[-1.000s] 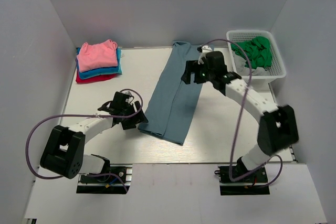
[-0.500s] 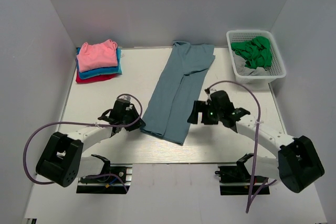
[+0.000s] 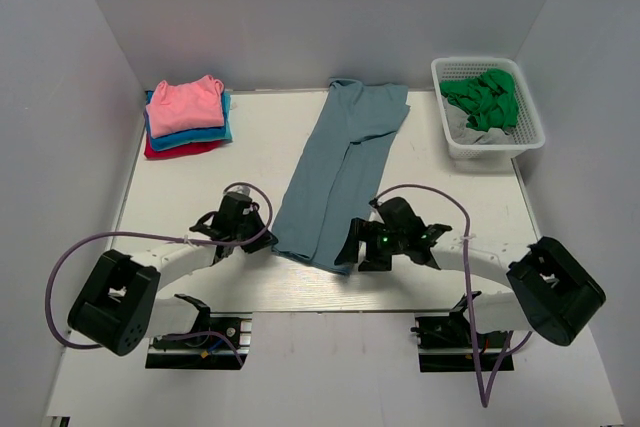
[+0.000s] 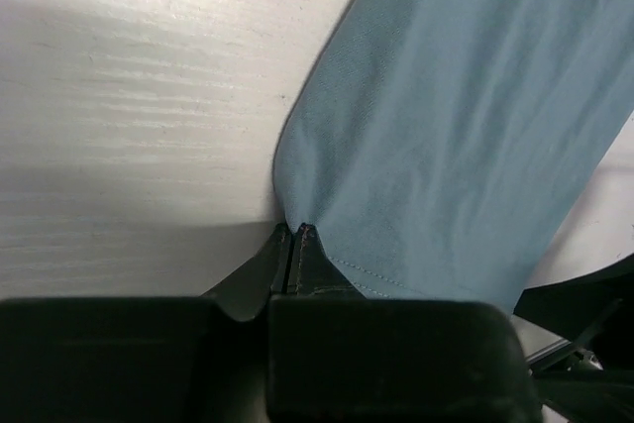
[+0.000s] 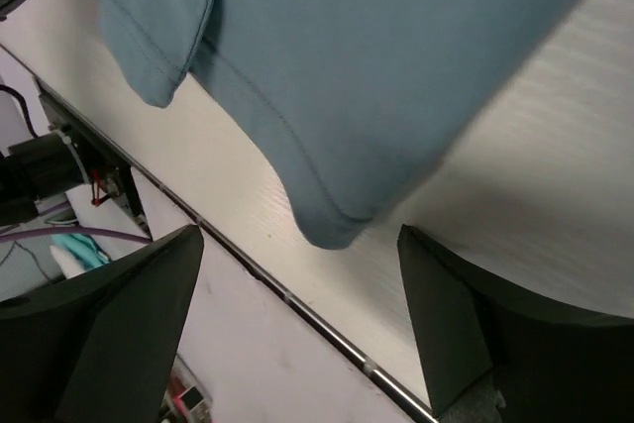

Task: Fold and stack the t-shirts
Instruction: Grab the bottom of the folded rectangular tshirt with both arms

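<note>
So the right end effector (image 5: 300, 237) swings in over the shirt (image 3: 338, 162) hem, gaping; left end effector (image 4: 294, 237) now clamps its corner. Light, floppy cloth, so I'd grab corners.

the whole table (image 3: 170, 182) is seen from a fixed camera set high above and behind the two arm bases (image 3: 195, 342), looking down and forward. the left wrist view is taken very close over the table, facing down past its own fingers (image 4: 312, 269) at the near left corner of the blue shirt (image 4: 466, 126). the right wrist view is also taken close, tilted, with the shirt's near right corner and the table's front edge framed between its own fingers (image 5: 119, 324). the shirt's near hem and the white tabletop are shared by all three views.
</note>
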Robot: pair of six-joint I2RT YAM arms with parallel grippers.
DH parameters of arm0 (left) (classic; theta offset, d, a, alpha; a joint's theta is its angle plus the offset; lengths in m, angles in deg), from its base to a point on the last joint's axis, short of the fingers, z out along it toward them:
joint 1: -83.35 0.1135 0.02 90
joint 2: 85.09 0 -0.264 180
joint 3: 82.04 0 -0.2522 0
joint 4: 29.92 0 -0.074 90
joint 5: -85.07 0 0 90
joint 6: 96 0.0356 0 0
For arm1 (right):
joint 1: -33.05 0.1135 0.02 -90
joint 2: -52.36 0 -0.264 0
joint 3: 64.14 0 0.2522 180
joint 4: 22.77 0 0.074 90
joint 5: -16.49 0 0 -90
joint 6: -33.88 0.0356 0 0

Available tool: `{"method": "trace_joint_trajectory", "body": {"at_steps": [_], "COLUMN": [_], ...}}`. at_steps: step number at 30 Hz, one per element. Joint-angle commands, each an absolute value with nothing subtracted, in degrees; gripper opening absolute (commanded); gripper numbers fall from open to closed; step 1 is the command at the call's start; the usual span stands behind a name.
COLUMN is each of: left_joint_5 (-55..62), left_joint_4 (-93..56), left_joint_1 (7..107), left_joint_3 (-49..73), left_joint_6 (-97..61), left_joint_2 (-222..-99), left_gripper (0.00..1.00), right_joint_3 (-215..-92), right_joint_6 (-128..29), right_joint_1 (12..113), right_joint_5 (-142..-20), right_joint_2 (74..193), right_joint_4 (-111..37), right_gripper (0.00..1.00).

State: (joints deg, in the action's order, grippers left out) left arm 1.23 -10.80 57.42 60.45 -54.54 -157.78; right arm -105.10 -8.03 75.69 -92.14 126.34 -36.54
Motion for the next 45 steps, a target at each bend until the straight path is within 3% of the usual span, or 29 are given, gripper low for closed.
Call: {"method": "trace_joint_trajectory", "body": {"at_steps": [1,3,7,12,13,17,18,20,22,23,24,26,31,37,39,42,44,45], "left_joint_5": [0.17,0.17,0.17,-0.53,-0.53,0.17,0.69,1.39,1.93,2.45,2.46,1.85,1.31,0.26,0.26,0.26,0.26,0.26], "left_joint_4": [4.22,4.93,7.03,8.18,8.18,8.18,8.18,7.58,7.57,7.57,8.09,8.10,8.71,10.46,10.47,10.47,10.47,10.47], "left_joint_1": [55.59,55.58,54.96,54.44,53.91,53.39,53.38,52.69,52.15,51.54,51.01,51.01,49.69,48.64,48.64,48.64,48.11,48.11], "left_joint_3": [64.33,64.33,64.86,66.26,66.79,66.79,67.40,67.41,67.93,67.93,68.46,68.46,68.46,68.46,68.98,68.99,68.47,67.94], "left_joint_6": [-54.77,-55.92,-57.77,-59.70,-59.70,-60.93,-61.46,-62.08,-62.69,-63.21,-63.22,-63.83,-63.83,-64.36,-64.36,-64.89,-64.89,-64.89], "left_joint_2": [-159.90,-157.18,-152.17,-148.82,-148.21,-148.20,-148.20,-147.68,-146.80,-145.75,-145.22,-144.60,-143.10,-142.57,-141.35,-140.29,-140.29,-140.29], "left_gripper": [0.00,0.00,0.00,0.00,0.00,0.00,0.00,0.00,0.00,0.00,0.00,0.00,0.00,0.00,0.00,0.00,0.00,0.00], "right_joint_3": [-104.18,-103.83,-102.07,-100.75,-100.40,-99.87,-99.87,-100.30,-100.48,-100.75,-100.75,-101.10,-101.01,-98.91,-97.68,-96.53,-96.88,-96.97], "right_joint_6": [-4.00,-2.86,-1.28,1.00,1.35,1.27,0.92,-0.75,-2.23,-2.68,-3.12,-3.30,-1.72,2.06,3.28,3.82,3.47,3.03], "right_joint_1": [78.05,78.84,79.20,79.20,79.11,79.37,79.46,79.81,80.34,80.77,80.87,81.57,83.33,84.64,85.08,85.17,85.17,85.09], "right_joint_5": [-92.68,-91.27,-90.65,-87.05,-86.79,-88.01,-88.62,-90.02,-90.73,-91.78,-92.31,-92.93,-92.94,-88.90,-88.54,-87.32,-86.26,-86.17], "right_joint_2": [129.26,129.71,129.27,129.35,129.53,128.75,128.48,127.43,126.98,126.81,126.89,127.86,129.44,125.50,124.26,122.76,121.80,121.71], "right_joint_4": [-35.64,-36.44,-36.45,-38.38,-38.12,-38.20,-39.60,-40.83,-43.20,-43.56,-43.91,-44.35,-44.09,-47.95,-48.14,-47.17,-46.29,-45.85], "right_gripper": [0.85,0.80,0.61,0.48,0.38,0.14,0.12,0.12,0.21,0.33,0.59,0.69,0.69,0.53,0.40,0.10,0.00,0.00]}}
